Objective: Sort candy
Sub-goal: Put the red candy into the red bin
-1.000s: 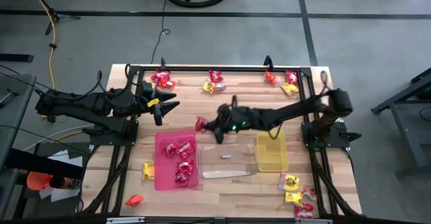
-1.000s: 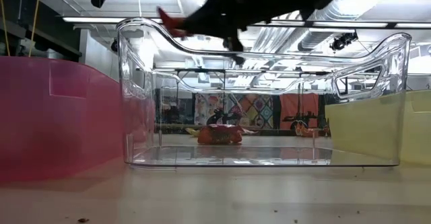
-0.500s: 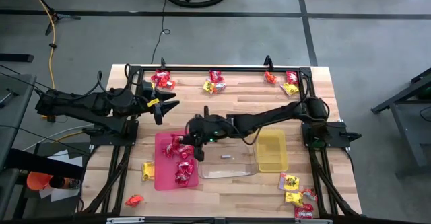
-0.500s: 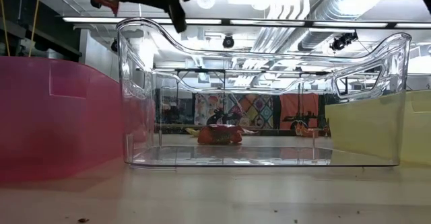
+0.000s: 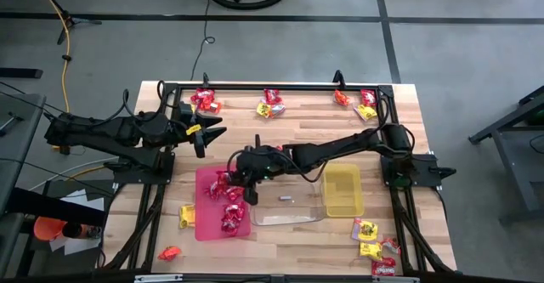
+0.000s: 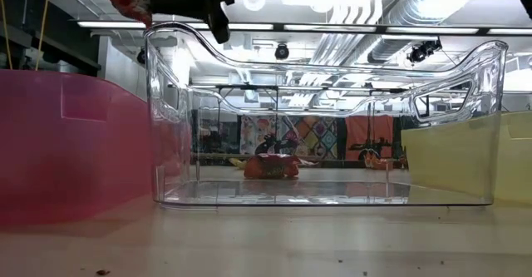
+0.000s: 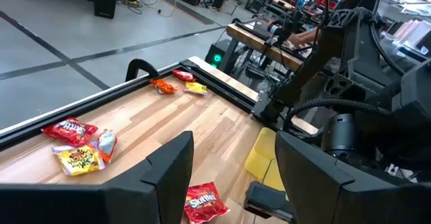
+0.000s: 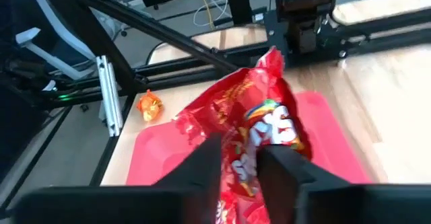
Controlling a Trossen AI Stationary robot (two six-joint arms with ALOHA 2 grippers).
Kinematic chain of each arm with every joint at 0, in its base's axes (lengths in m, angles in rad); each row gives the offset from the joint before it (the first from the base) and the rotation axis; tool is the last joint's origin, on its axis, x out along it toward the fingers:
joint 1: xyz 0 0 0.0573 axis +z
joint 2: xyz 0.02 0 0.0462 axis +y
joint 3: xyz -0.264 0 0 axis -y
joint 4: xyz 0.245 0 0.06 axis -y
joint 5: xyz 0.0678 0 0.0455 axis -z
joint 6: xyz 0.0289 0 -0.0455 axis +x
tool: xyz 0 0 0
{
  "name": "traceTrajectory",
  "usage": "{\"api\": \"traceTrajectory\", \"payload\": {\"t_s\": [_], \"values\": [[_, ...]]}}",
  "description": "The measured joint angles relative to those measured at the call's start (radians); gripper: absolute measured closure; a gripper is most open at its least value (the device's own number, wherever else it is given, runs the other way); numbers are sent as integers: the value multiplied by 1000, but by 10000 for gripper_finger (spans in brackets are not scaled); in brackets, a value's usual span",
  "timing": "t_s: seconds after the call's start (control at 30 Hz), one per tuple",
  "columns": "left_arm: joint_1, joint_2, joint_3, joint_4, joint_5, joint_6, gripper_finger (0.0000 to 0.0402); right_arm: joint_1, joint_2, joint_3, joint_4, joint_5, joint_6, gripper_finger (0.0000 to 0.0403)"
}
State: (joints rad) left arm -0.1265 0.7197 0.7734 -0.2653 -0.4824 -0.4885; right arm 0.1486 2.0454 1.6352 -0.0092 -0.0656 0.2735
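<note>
My right gripper [image 5: 231,174] reaches in from the table's right and hangs over the far right part of the red tray [image 5: 206,229]. It is opening around a red candy packet [image 8: 259,126], which also shows at the top left of the low view [image 6: 125,1]. Several red packets [image 5: 232,205] lie in the red tray. The clear tray [image 5: 289,212] and the yellow tray [image 5: 342,191] stand to its right. My left gripper [image 5: 208,132] waits open at the far left, above the table, with nothing between its fingers [image 7: 168,177]. My right gripper's two fingers are parting around one end of the red packet [image 8: 246,155]. The fingers slant down from the table's right. The rest of the packet sticks out ahead of the fingertips, crumpled and lifted clear above the red tray.
Loose candy lies along the far edge [image 5: 204,101] [image 5: 270,103] [image 5: 361,103], at the near right corner [image 5: 374,249] and left of the red tray [image 5: 187,216] [image 5: 170,252]. A black frame rail [image 5: 280,86] runs along the table's far edge.
My right gripper has carried the red packet toward the table's left, from above the clear tray's far left corner to above the red tray, rolling as it went. In the last half second it has stayed in place there.
</note>
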Motion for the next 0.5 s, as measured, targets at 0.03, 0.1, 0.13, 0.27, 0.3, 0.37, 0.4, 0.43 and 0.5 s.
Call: {"api": "traceTrajectory", "payload": {"t_s": [0.03, 0.1, 0.13, 0.27, 0.3, 0.37, 0.4, 0.43, 0.5], "values": [[0, 0, 0, 0, -1, 3, 204, 0, 4, 0, -2, -3, 12, 291], [0, 0, 0, 0, -3, 3, 204, 0, 13, -1, -4, -8, 29, 250], [0, 0, 0, 0, -5, 2, 204, 2, 19, -1, -1, -13, 35, 230], [0, 0, 1, 0, -6, 2, 204, 3, 30, -2, 30, -14, 31, 166], [0, 0, 1, 0, -6, 2, 204, 3, 30, -2, 36, -14, 24, 155], [0, 0, 1, 0, -6, 2, 204, 3, 30, -2, 39, -14, 4, 139], [0, 0, 1, 0, -6, 2, 204, 2, 30, -2, 37, -14, -2, 134], [0, 0, 1, 0, -7, 2, 204, 0, 30, -2, 35, -14, -4, 130], [0, 0, 1, 0, -16, 8, 204, 0, 30, -2, 39, -19, 2, 128]]}}
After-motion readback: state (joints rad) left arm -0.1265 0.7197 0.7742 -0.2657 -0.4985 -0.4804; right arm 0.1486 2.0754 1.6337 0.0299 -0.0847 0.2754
